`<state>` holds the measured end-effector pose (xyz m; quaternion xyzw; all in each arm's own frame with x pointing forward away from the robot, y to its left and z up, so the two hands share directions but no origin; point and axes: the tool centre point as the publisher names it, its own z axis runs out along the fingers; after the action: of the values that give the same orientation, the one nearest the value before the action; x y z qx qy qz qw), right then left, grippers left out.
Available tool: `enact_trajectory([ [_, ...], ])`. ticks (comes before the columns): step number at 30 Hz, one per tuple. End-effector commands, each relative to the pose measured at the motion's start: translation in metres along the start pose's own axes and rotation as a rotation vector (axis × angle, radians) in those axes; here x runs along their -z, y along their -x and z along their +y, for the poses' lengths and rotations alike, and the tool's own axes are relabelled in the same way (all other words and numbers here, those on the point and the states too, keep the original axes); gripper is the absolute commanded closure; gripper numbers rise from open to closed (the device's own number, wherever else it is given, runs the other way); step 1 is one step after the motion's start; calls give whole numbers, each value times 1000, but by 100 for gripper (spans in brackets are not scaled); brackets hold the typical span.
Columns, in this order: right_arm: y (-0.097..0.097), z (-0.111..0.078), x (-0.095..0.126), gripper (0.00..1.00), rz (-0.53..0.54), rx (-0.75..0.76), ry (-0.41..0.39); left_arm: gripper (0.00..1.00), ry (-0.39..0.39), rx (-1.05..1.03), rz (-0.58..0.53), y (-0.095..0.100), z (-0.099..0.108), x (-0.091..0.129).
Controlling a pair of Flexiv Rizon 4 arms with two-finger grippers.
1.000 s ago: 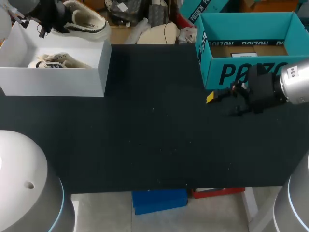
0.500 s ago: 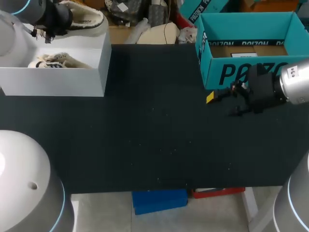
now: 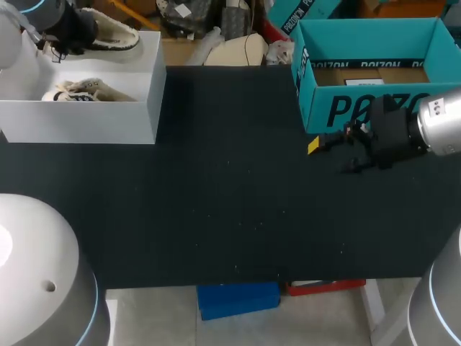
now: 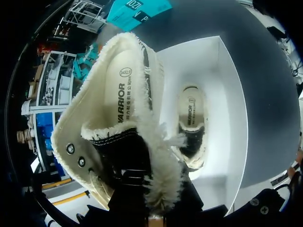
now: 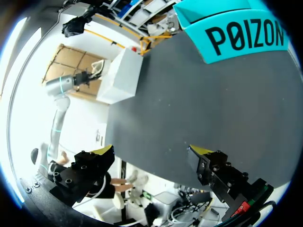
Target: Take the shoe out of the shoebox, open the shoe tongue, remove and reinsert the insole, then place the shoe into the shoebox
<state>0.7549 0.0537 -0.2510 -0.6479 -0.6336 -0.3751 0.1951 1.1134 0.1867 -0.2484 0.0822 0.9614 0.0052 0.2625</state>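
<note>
Up at ten o'clock the left gripper clamps a cream fleece-lined shoe above the white cardboard shoebox; the right gripper, three o'clock, gapes wide.

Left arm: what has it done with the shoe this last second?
The left hand, shut on the fleece-lined shoe, carried it leftward over the far edge of the white shoebox, apparently lower. The second shoe inside, the open right hand and the teal box stayed put.
</note>
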Motion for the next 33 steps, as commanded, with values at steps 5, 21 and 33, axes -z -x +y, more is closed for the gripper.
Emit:
enact_trajectory([
  [5, -1, 0, -1, 0, -2, -1, -1, 100, 21, 15, 78, 9, 11, -42],
  [21, -1, 0, -1, 0, -2, -1, -1, 100, 34, 41, 192, 17, 2, -123],
  [33, -1, 0, -1, 0, -2, -1, -1, 100, 77, 47, 221, 1, 0, -154],
])
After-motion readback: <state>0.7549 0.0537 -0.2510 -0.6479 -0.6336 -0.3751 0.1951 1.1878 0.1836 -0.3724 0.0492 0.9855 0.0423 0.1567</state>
